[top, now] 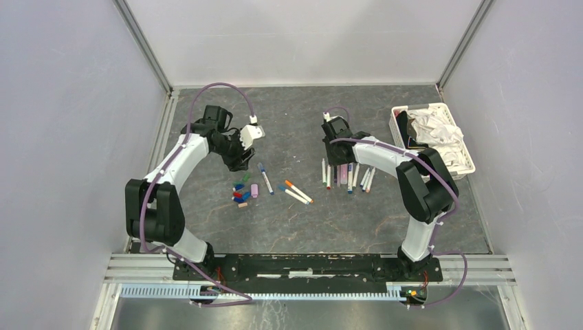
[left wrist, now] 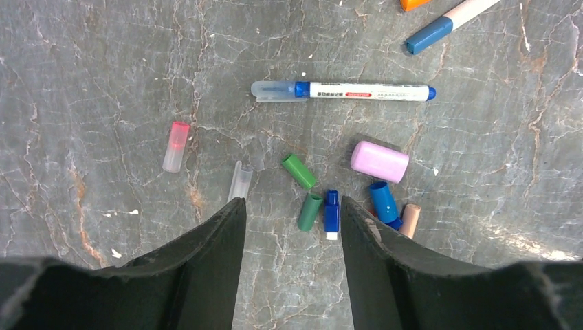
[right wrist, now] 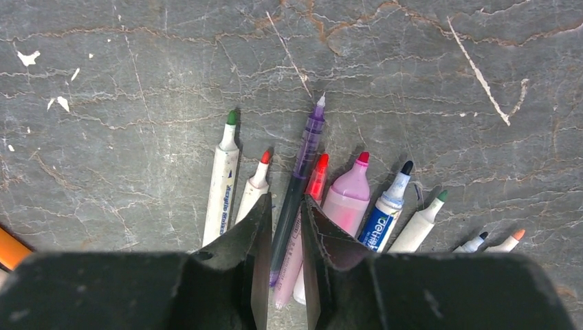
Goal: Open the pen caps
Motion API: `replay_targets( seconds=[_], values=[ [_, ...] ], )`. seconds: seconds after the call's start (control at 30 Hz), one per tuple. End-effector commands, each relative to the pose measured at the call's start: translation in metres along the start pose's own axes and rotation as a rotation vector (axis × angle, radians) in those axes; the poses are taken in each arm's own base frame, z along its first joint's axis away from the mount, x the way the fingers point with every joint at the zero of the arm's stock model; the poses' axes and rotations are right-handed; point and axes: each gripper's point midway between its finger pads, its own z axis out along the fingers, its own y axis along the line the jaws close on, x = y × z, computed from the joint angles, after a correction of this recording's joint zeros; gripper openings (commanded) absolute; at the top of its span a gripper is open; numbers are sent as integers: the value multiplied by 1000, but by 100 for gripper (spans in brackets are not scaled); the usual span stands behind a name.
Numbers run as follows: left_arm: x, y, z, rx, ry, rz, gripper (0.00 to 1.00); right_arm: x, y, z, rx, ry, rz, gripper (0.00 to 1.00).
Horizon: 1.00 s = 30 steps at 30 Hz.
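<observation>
The black-tipped marker (right wrist: 386,213) carries a blue "deli" label; the clear-capped pen (left wrist: 344,91) has illegible print.

A grey marbled table (top: 309,227) carries a row of bare-tipped pens (top: 347,176), lying side by side just right of the middle. Among them are a green-tipped pen (right wrist: 224,175), a slim purple pen (right wrist: 308,141) and a fat pink marker (right wrist: 349,196). Left of the row, two loose pens (top: 297,192) lie slanted close together, and a white pen with blue ends (left wrist: 368,91) lies just to their left. At the far right, a white basket (top: 468,159) holds crumpled white cloth (top: 436,129).
</observation>
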Motion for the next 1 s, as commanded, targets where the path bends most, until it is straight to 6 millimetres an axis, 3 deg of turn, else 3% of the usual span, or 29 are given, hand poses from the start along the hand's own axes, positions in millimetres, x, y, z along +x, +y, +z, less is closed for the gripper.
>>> replay_targets(
  seconds=[0.0,0.23,0.27,0.3,0.47,0.5,0.53,0.73,0.97],
  values=[
    [-11,1,-13,-12,-18,-65,60,-15,4,-14,-15,-67,17,25],
    [-12,18,-25,-100,-10,-139,63,-31,26,-48,-57,-171,-86,26],
    [-12,21,-28,-106,-12,-150,77,-29,31,-52,-66,-180,-111,28],
    [-11,22,-31,-108,-12,-162,82,-27,37,-57,-82,-192,-135,30],
    [-10,33,-47,-135,-21,-203,84,-3,71,-67,-171,-192,-251,35],
    [-9,33,-49,-132,-22,-208,98,5,78,-67,-197,-182,-271,35],
    [-8,33,-52,-134,-23,-210,100,11,87,-67,-222,-180,-291,35],
    [-9,31,-61,-125,-38,-224,100,49,133,-63,-336,-132,-429,35],
    [-3,19,-60,-77,-15,-219,100,58,156,-55,-377,-103,-484,34]
  ],
)
